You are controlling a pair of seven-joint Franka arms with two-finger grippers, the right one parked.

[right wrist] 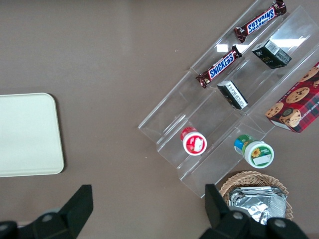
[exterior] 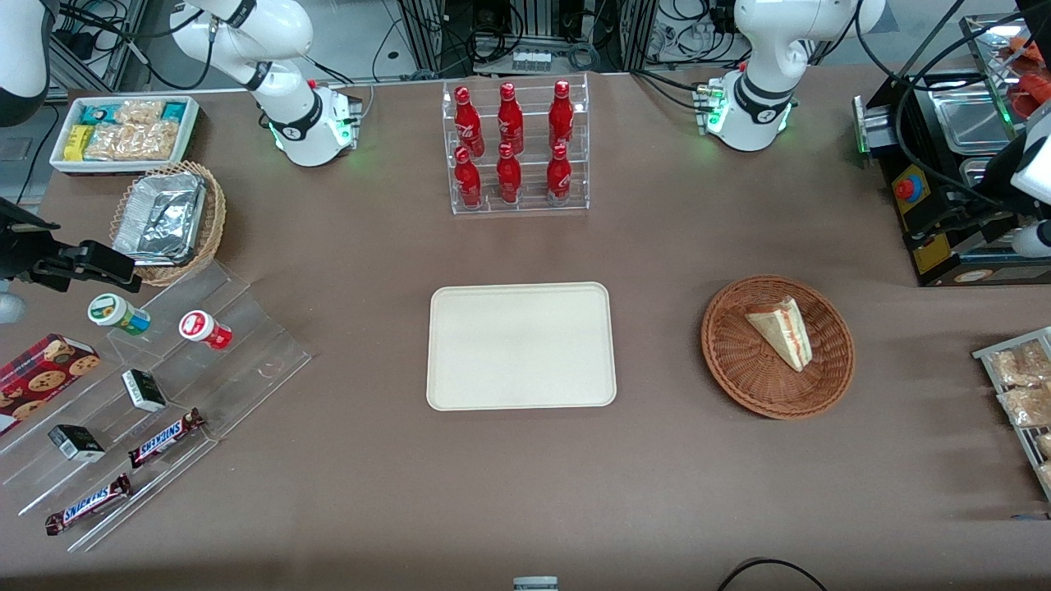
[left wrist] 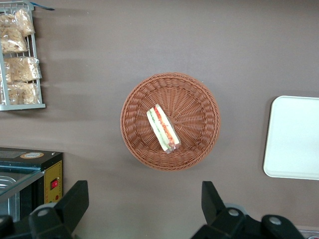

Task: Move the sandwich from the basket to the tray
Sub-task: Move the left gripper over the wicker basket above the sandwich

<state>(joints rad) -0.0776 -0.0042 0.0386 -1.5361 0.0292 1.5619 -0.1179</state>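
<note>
Spread wide and holding nothing, the left arm's gripper [left wrist: 144,209] hangs high above the table, looking down on the basket [left wrist: 199,104], so I judge the task not yet begun: the tray [exterior: 520,345] at mid-table is bare, and the sandwich [left wrist: 163,128] lies in the basket toward the working arm's end. Only "SNICKERS" reads clearly, on the two chocolate bars [right wrist: 219,66] on the clear stepped stand [right wrist: 164,119].

"SNICKERS" was printed in blue letters on two brown candy bars [right wrist: 219,66] [right wrist: 260,20] lying on the clear stepped display stand [right wrist: 209,119]. White script ran down the red bottles [exterior: 511,119] in the clear rack, too small to read. No other wording was legible.
</note>
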